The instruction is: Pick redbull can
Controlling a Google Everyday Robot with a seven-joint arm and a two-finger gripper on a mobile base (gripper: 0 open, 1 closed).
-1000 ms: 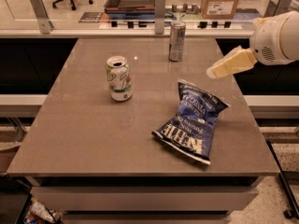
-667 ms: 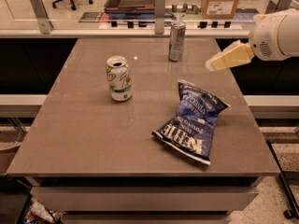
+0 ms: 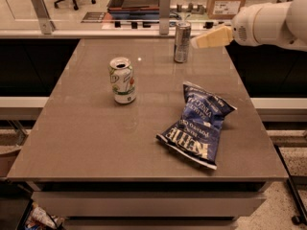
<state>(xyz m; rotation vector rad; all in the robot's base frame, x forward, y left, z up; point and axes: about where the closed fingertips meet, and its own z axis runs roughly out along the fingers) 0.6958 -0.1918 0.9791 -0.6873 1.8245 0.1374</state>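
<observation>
One bag point(image 3: 197, 126); end effector point(image 3: 197, 42) beside redbull can point(image 3: 182, 42).

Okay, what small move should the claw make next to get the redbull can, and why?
Probably ease the claw leftward toward the redbull can. The claw hovers just right of the upright can, level with its upper part and seemingly not touching it, with the soda can and chip bag well out of the way.

Gripper point(image 3: 204, 40) hangs over the table's point(image 3: 91, 143) far right part, just beside the redbull can point(image 3: 182, 42) on its right; nothing stands between them. A post point(image 3: 164, 6) rises behind the can, slightly left. The soda can point(image 3: 122, 80) stands well apart to the left. The chip bag point(image 3: 197, 123) lies nearer the front, apart from both cans.
</observation>
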